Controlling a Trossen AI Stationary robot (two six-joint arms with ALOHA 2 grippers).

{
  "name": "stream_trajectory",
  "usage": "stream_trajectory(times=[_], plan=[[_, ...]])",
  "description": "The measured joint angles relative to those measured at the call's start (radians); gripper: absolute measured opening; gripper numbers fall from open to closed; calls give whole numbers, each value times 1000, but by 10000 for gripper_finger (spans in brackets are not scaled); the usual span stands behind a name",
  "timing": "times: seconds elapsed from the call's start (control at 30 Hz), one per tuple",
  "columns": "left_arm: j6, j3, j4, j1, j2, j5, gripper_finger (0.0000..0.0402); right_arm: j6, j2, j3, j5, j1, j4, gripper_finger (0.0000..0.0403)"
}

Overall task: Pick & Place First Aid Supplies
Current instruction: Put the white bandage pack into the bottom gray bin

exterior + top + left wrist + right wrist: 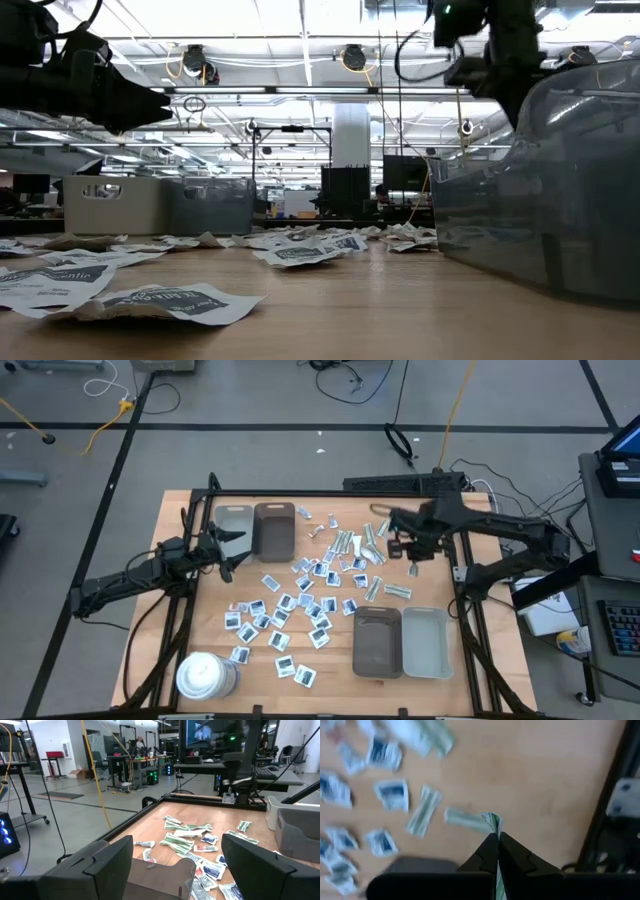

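The first aid supplies lie loose on the wooden table: white square packets with blue print (290,605) in the middle and pale green wrapped strips (355,545) farther back. My right gripper (413,560) hangs over the table's right part, pointing down and shut on one green strip (493,821). My left gripper (225,550) waits level and open at the table's left. Its fingers (112,862) stand apart above a grey tray (155,880). My right gripper pinches a pale green strip between its two fingers, coming from above and pointing down. The strip's end (493,821) sticks out past the fingertips, and more of it (499,885) runs back between the fingers. It is lifted clear of the table.
A grey tray (233,520) and a brown tray (275,530) stand at the far left. Another brown tray (378,643) and grey tray (425,643) stand at the near right. A white cylinder (205,675) stands at the near left. Two loose strips (422,810) lie below my right gripper.
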Motion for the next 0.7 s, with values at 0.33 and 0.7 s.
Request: stream_trajectory(times=[0.33,0.7], plan=[[0,0,0,0,0,0,306,337,-85,0,3,443,-45,1],[0,0,0,0,0,0,306,677,-68,-12,31,789,-31,1]])
